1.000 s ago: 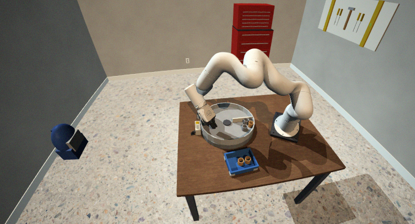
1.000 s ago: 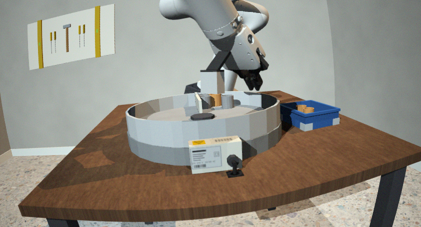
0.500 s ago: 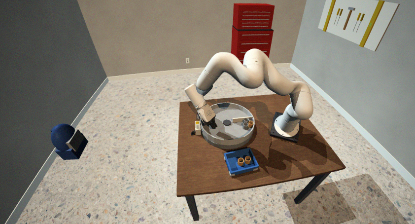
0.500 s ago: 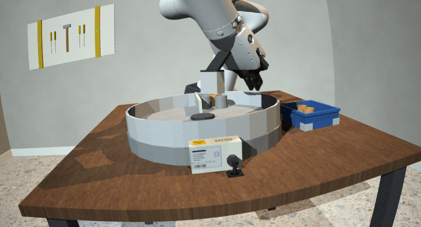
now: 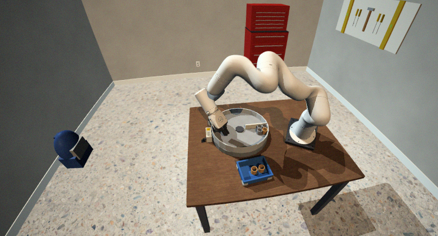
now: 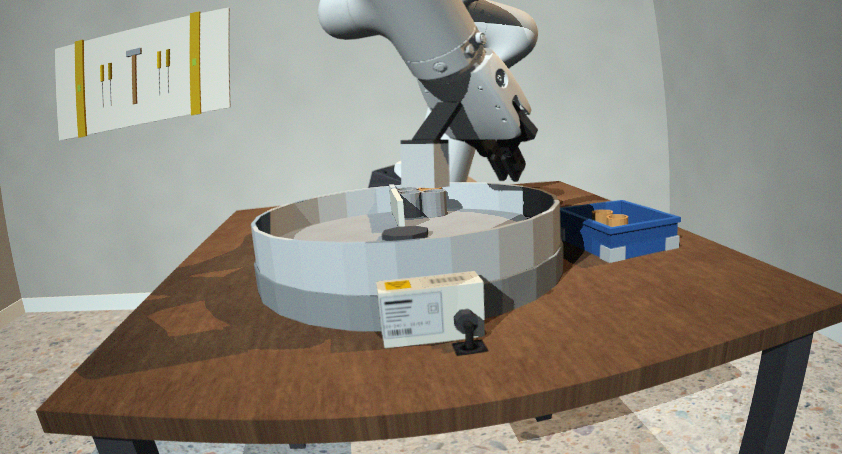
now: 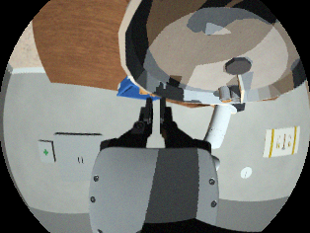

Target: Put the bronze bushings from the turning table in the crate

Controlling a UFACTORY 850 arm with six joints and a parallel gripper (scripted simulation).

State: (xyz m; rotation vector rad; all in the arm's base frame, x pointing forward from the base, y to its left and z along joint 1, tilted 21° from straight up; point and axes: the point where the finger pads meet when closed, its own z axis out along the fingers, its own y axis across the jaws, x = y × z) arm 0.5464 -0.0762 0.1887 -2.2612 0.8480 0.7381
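The gripper (image 5: 226, 133) (image 6: 508, 177) (image 7: 156, 103) is shut, with a narrow empty gap between its fingertips. It hangs above the side of the turning table (image 5: 245, 150) (image 6: 406, 262) away from the arm's base. On that table one bronze bushing (image 5: 265, 130) stands beside grey steel bushings (image 5: 259, 131) (image 6: 434, 203), close together by the pale divider (image 5: 250, 126) (image 6: 396, 206) near the rim. In the exterior view the bronze one is mostly hidden behind steel. The blue crate (image 5: 257, 180) (image 6: 642, 243) (image 7: 129, 90) holds two bronze bushings (image 5: 254, 170) (image 6: 616, 220).
The turning table has a raised wall all round and a dark hub (image 5: 239, 129) (image 6: 405, 233). A white labelled box (image 5: 208, 135) (image 6: 433, 309) stands against its outside. The arm's base (image 5: 301, 134) is on the far side of the turning table from the box.
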